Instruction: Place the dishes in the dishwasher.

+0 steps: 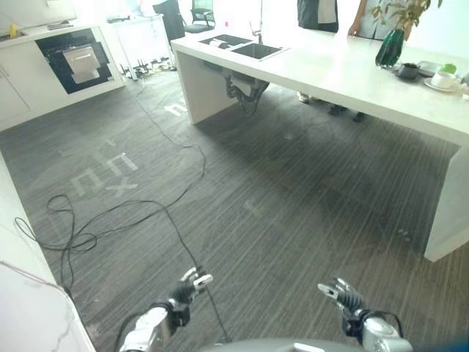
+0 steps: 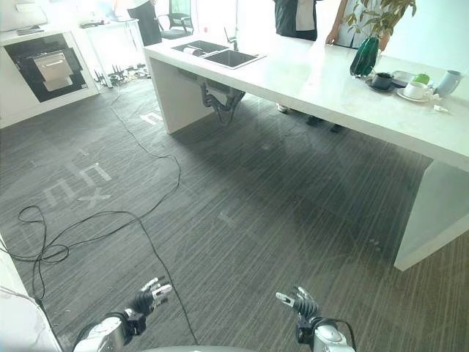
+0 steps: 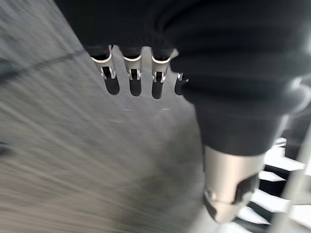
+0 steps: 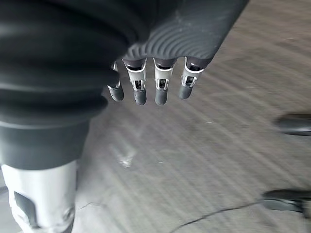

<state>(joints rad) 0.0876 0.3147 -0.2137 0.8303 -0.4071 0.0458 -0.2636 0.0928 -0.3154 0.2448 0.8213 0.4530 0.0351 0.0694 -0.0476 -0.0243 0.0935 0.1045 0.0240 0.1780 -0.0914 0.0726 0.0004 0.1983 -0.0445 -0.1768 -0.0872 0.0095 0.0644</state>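
The dishes stand at the far right end of the long white counter (image 1: 344,73): a dark cup on a saucer (image 1: 408,70), a white cup on a saucer (image 1: 442,79) and a pale jug (image 2: 451,82). A dark-fronted built-in appliance (image 1: 73,60) sits in the white cabinets at the far left. My left hand (image 1: 187,286) and right hand (image 1: 343,295) hang low over the grey floor, far from the counter. Both are empty, with straight fingers (image 3: 131,80) (image 4: 146,82).
A double sink (image 1: 242,45) is set into the counter's far end, and a green vase with a plant (image 1: 390,48) stands beside the dishes. Two people (image 1: 316,13) stand behind the counter. Black cables (image 1: 80,235) loop across the floor on the left.
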